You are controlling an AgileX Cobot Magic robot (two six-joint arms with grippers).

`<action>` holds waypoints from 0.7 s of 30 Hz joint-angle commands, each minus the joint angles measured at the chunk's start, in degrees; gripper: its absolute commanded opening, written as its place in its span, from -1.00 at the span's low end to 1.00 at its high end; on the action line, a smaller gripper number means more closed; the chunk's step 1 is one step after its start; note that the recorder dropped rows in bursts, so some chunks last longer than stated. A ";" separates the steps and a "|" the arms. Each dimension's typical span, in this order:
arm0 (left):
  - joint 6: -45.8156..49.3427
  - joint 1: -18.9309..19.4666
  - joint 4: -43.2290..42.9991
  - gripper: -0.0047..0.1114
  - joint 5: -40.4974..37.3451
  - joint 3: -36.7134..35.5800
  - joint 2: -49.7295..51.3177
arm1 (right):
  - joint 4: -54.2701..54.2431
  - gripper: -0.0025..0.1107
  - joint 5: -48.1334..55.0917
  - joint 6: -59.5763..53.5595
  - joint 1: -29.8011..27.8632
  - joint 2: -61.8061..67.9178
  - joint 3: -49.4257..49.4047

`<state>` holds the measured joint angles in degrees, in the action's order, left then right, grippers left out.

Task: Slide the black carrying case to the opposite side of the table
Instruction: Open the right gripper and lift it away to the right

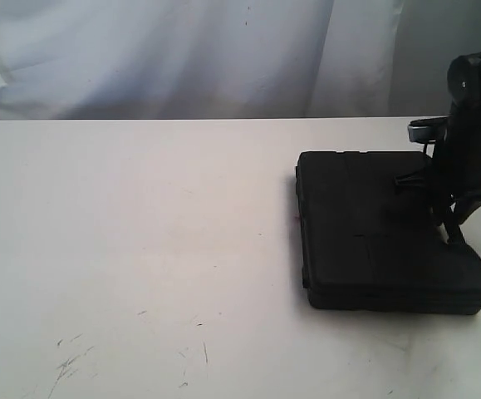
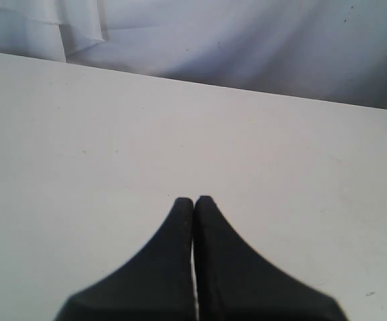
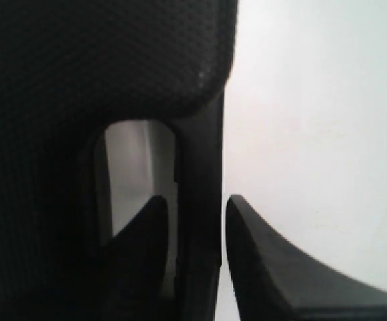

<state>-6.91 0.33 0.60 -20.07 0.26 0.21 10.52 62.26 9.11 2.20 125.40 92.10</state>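
The black case is seen lying flat on the white desk, at about 3 o'clock in the outside view. A lot of bare desk is left toward 9 o'clock, and that is likely where the case was slid from. The right arm is held down over the case near its 3 o'clock edge. In the right wrist view, the right fingers are spread apart and set around the handle bar. One finger is poked into the slot and the other is kept outside the edge. A thin gap is seen on each side, so the bar is not thought to be squeezed. The bar is likely being let go, now that the wide, flat case has been dragged along without being lifted. The left fingers are pressed together with nothing between them, and only bare desk is seen under them. They are probably kept away because they are not needed now. The slide is judged done, since the case is at the 3 o'clock side.
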 commanded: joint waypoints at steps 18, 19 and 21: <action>-0.08 -0.33 -0.07 -0.92 0.14 -0.26 -0.21 | -15.62 -0.96 -22.51 -1.70 3.84 -40.44 -18.61; -0.08 -0.33 -0.07 -0.92 0.14 -0.26 -0.21 | -15.76 -0.96 -25.73 -1.70 4.81 -44.14 -22.33; 0.02 -0.33 -0.07 -0.92 0.14 -0.26 -0.21 | -16.06 -0.96 -28.55 -1.14 5.77 -48.22 -26.67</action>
<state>-6.91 0.33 0.60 -20.07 0.26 0.21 -5.08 38.59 8.07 6.81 82.35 71.00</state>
